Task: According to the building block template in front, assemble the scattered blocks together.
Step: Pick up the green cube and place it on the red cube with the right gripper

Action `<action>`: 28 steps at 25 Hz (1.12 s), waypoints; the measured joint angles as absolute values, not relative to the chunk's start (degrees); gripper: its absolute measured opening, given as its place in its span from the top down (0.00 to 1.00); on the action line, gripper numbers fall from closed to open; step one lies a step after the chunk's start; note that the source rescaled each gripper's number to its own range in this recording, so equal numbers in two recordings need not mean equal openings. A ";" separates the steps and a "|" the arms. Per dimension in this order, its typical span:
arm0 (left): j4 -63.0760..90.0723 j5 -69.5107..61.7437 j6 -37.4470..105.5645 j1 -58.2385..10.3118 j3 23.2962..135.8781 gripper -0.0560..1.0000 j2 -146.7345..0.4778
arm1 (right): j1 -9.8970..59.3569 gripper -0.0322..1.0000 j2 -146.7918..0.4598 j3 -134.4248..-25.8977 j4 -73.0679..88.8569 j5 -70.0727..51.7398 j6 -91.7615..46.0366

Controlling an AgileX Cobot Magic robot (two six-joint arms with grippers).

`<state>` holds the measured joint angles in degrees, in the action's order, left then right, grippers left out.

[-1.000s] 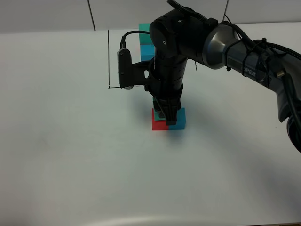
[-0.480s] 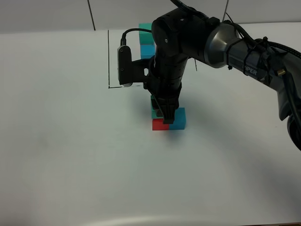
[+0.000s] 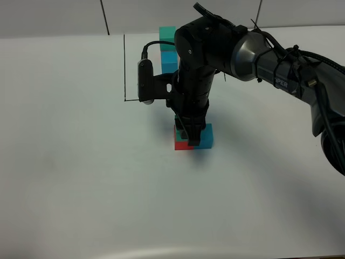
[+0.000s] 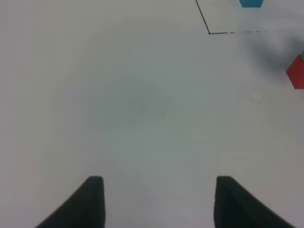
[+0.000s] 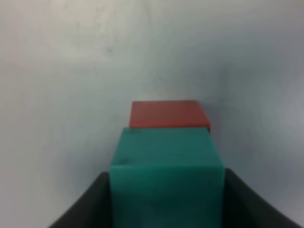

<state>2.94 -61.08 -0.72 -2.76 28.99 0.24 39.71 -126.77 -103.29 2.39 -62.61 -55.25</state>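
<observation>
The black and grey right arm [image 3: 253, 51] reaches across the middle of the white worktop [image 3: 81, 178] and points straight down, with the right jaws clamped on a small matte teal-green cube [image 5: 166, 190]. The dark inner faces of the jaws press against two opposite sides of that cube, as the right wrist view shows. From the high camera the held cube is almost wholly hidden behind the wrist. Just beyond it in the wrist view lies a small matte red cube [image 3: 180, 144], and whether the green one touches it cannot be told. The red cube rests flat on the worktop, touching a small matte blue cube [image 3: 205, 137] that sits beside it on the side nearer the right arm's base. The building block template [image 3: 168, 56], a teal-green block joined to a blue one, stands at the far edge of the worktop, behind the arm and well apart from the loose cubes. It stands beside thin black drawn lines [image 3: 124, 65] that meet in a corner. The left jaws stand apart with nothing between them, over bare worktop well away from the cubes. Only an edge of the red cube shows at the side of the left wrist view.
</observation>
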 joint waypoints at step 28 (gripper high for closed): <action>2.94 -61.08 -0.73 -2.76 28.99 0.80 0.24 | 39.71 0.95 -127.38 -103.75 3.09 -62.31 -55.49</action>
